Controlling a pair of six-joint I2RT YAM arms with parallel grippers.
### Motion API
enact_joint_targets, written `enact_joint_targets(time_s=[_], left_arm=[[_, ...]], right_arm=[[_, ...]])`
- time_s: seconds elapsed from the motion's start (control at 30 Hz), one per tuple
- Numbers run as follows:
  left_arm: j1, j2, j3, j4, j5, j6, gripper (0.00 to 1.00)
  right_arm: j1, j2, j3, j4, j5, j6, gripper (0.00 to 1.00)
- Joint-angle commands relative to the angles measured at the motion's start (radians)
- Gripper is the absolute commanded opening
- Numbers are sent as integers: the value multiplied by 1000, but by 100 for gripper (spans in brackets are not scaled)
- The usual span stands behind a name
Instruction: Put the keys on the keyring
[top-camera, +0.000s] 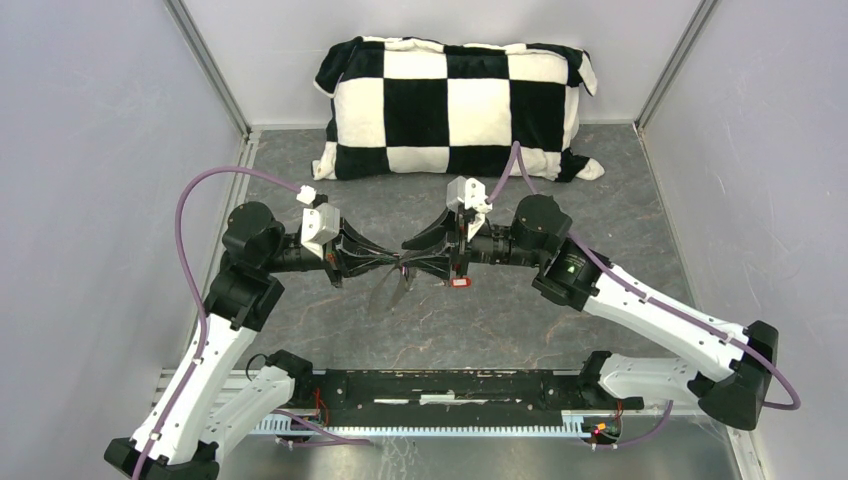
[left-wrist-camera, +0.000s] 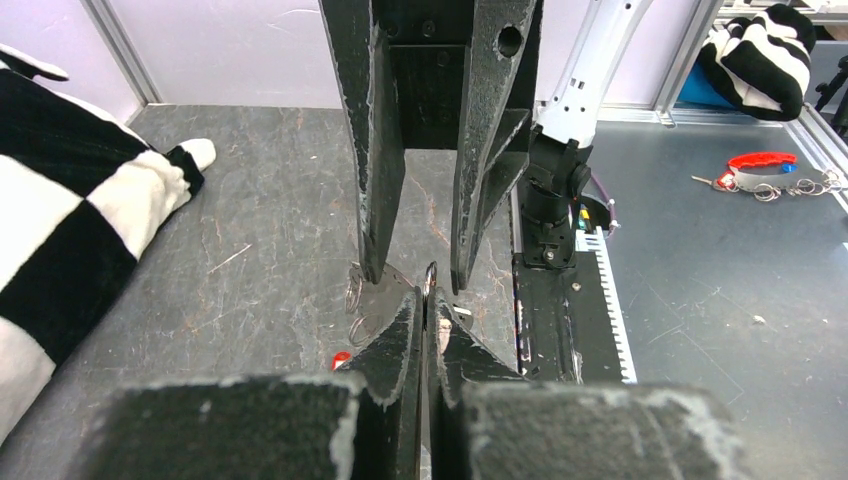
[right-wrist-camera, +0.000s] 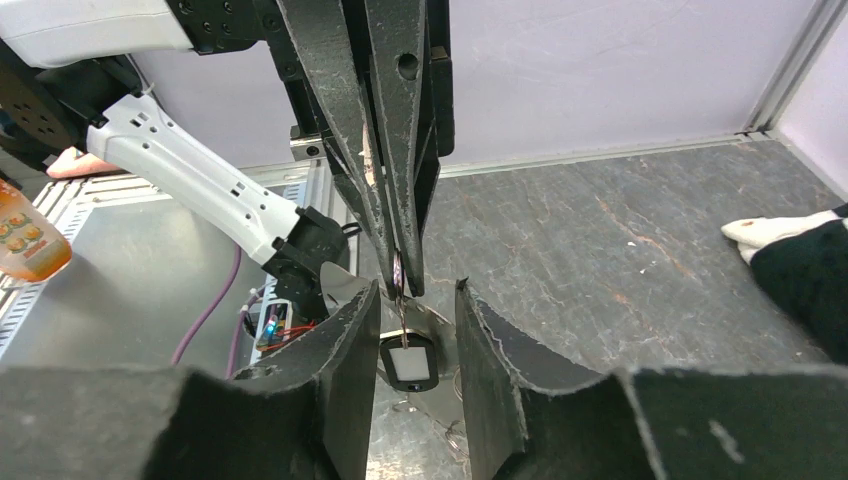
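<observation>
Threading is in hand: the left gripper (right-wrist-camera: 400, 282) is clamped tight on the keyring (top-camera: 385, 295), whose loop hangs below it. The right gripper (right-wrist-camera: 418, 305) stands part open and holds nothing, with its fingers (right-wrist-camera: 350, 340) either side of the black key (right-wrist-camera: 408, 362) (which dangles under the left tips). The red key (top-camera: 461, 283) is under the right wrist. The next move probably calls for a fine, well-aligned pinch on the tag.

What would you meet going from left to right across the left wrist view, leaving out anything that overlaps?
Checkered pillow → red key → right arm → red tag with loose rings. What overlaps mid-frame is left out.
</observation>
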Motion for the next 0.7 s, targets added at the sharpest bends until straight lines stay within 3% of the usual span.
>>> enact_joint_targets(time_s=[0.0,0.13,0.27,0.37,0.5,0.67], left_arm=[[0,-13,41,15,19,38,2],[0,-12,41,14,27,36,2],[0,-10,43,-29,66,62,2],[1,-2,57,-88,93,113,5],[1,41,129,-346,114,321,39],[0,97,194,-611,89,595,47]], right_arm=[[3,8,-11,65,-31,23,37],[3,16,-12,77,-29,22,25],[3,19,-6,80,-35,16,1],[3,29,23,8,-35,-13,0],[2,35,68,-124,-22,-65,0],[7,75,145,-332,-11,-129,1]])
